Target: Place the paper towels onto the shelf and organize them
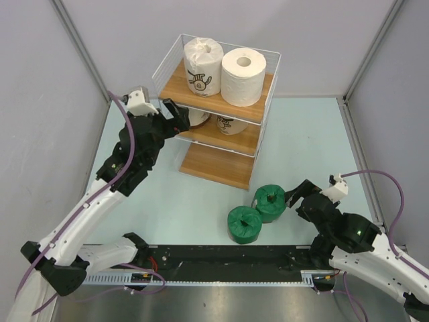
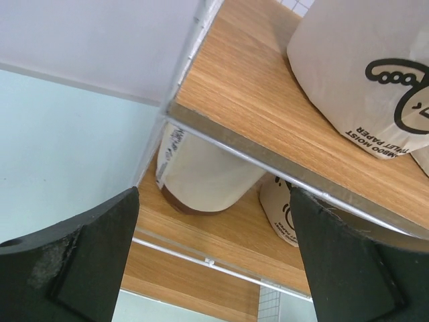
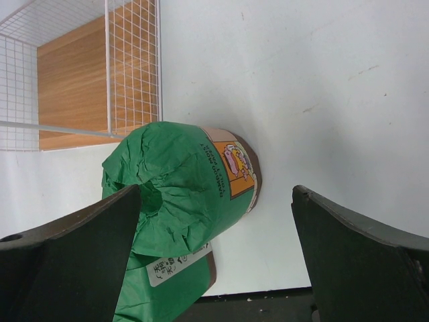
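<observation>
Six rolls are in view, four of them on the shelf (image 1: 177, 86), which stands toward the far side of the worktop (image 1: 167, 201). On its top board I see the logo-wrapped roll (image 1: 203, 66) on the left and the plain white roll (image 1: 242, 76) on the right, both upright and just beside each other. The middle board carries the two beige rolls: one (image 1: 230, 124) shows clearly, the other (image 1: 196, 118) is half hidden behind my left arm.

The two green rolls lie on the worktop, near and right of the shelf. The far green roll (image 1: 271, 202) sits just beside the near green roll (image 1: 244, 224).

My left jaws hang spread wide at the shelf's left side, level with the middle board, with nothing between them. My right jaws are parted too, just right of the far green roll. The wrist view shows that roll ahead of them, ungripped.

The worktop is pale blue-green, matte and faintly scuffed. Plain grey walls close it in on three sides, with slim metal posts (image 1: 79, 47) at the far corners. A dark rail (image 1: 221, 258) runs along the near edge.
</observation>
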`<state>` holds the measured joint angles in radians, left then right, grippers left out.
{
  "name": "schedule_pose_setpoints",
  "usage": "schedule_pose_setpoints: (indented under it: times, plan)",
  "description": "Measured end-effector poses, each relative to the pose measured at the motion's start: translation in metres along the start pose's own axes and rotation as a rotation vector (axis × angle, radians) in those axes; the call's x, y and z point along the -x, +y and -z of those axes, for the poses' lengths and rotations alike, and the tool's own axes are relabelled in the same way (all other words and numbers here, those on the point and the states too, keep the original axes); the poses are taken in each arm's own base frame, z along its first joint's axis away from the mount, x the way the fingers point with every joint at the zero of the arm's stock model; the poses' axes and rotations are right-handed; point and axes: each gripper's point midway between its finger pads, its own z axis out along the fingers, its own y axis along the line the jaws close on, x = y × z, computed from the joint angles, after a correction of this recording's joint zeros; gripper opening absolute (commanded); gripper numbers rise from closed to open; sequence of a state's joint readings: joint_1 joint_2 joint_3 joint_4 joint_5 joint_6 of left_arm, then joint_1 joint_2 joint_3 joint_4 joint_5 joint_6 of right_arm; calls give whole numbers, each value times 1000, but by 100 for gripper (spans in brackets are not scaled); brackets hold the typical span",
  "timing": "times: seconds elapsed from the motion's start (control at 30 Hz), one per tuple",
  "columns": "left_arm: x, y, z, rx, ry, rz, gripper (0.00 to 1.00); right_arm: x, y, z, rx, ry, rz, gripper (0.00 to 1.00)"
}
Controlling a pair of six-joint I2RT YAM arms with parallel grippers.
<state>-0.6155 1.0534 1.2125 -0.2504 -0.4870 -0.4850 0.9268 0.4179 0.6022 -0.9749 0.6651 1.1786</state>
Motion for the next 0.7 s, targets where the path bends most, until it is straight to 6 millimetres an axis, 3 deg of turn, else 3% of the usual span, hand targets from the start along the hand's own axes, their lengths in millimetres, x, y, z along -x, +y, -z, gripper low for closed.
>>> schedule_pose_setpoints:
  times: [0.37,0.57,0.7]
  plan:
    - [10,7,10,4,-28,7,100,0,0,0,-3,1,2,100]
    - [22,13,29,-16,-73,46,100,0,0,0,-3,1,2,100]
    - [13,15,42,-58,-55,69,100,-1,0,-1,-4,1,3,100]
